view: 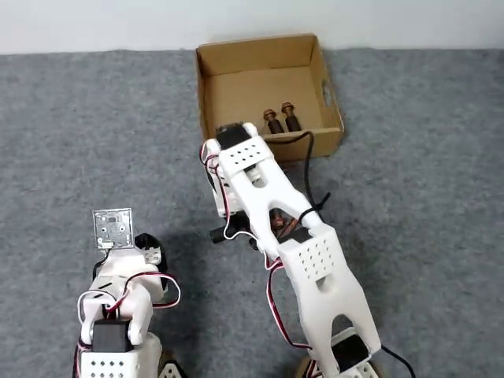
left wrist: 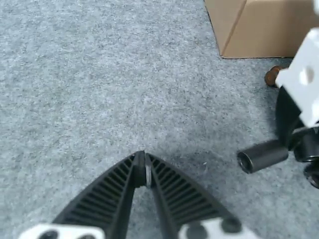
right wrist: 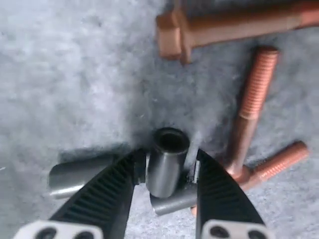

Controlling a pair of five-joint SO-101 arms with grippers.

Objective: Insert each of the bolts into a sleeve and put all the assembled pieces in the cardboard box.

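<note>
My right gripper [right wrist: 168, 158] is part open around a dark steel sleeve [right wrist: 167, 164], which stands on end between its fingers just above the carpet. Two more sleeves lie beside it, one [right wrist: 79, 174] to one side and one [right wrist: 172, 201] under the fingers. Three copper bolts [right wrist: 234, 30] [right wrist: 251, 104] [right wrist: 271, 164] lie loose close by. The cardboard box [view: 216, 59] sits at the back with two assembled pieces [view: 281, 120] inside. My left gripper [left wrist: 143, 169] is shut on nothing over bare carpet, left of the pile. It faces a lying sleeve [left wrist: 262, 155] and a bolt head [left wrist: 271, 75].
The right arm [view: 276, 205] stretches from the front right toward the box's front wall and covers most of the loose parts. The left arm [view: 118, 307] is folded at the front left. A cable [view: 309, 169] loops near the box front. Grey carpet [view: 94, 142] lies all around.
</note>
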